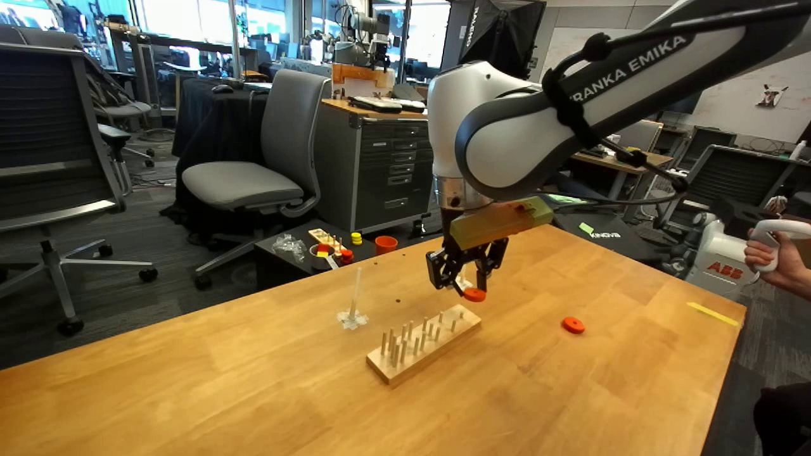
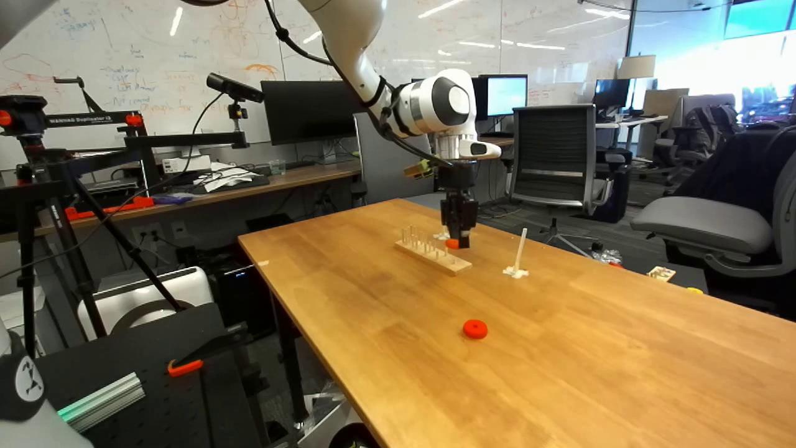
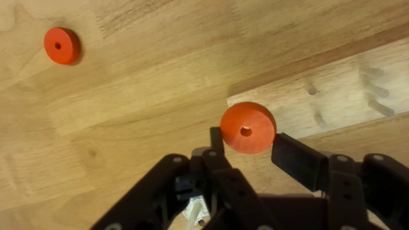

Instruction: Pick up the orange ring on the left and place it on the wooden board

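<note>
Robotics lab in office-type space — several cues. Lab side: robot arm lettered FRANKA EMIKA over a wooden table; white machine lettered ABB past the edge; black surface lettered KINOVA; camera on a bracket near a black tripod; grooved bars lying on a black platform; photo softbox by bright windows. Office side — wall-wide whiteboard with scribbles, dark monitor, lit monitor, grey swivel chair on casters, drawer cabinet, shaded lamp, dark grey floor.

White-and-grey arm, black cable, black end effector
</note>
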Available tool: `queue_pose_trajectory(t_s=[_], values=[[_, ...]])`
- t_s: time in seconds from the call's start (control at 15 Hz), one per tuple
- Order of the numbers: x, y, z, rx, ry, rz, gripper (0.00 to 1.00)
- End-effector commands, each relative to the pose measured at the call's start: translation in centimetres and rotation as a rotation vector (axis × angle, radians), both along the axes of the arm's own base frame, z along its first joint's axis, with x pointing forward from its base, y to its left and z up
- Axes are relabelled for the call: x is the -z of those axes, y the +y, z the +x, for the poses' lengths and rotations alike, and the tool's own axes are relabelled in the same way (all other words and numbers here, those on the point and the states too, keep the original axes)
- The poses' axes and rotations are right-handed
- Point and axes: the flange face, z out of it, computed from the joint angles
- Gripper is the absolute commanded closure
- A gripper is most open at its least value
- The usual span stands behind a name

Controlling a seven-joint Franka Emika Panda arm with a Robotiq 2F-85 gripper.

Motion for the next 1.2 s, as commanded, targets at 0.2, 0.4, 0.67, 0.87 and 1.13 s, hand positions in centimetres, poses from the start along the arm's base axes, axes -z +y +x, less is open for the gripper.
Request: queue_pose_trajectory(t_s=[0.2,0.4,0.67,0.87,1.13], values=[[0.1,-0.1,1.2,-0.046,0.003,0.006,0.81],[0.2,0.1,1.4,-0.061,0.006,0.006,0.81],[0.4,0.2,1.6,-0.081,0.007,0.011,0.81],[0.5,0.5,1.8,-0.107,0.011,0.014,0.81],[0.6,1.1,2.0,-0.150,0.019,0.016,0.81]])
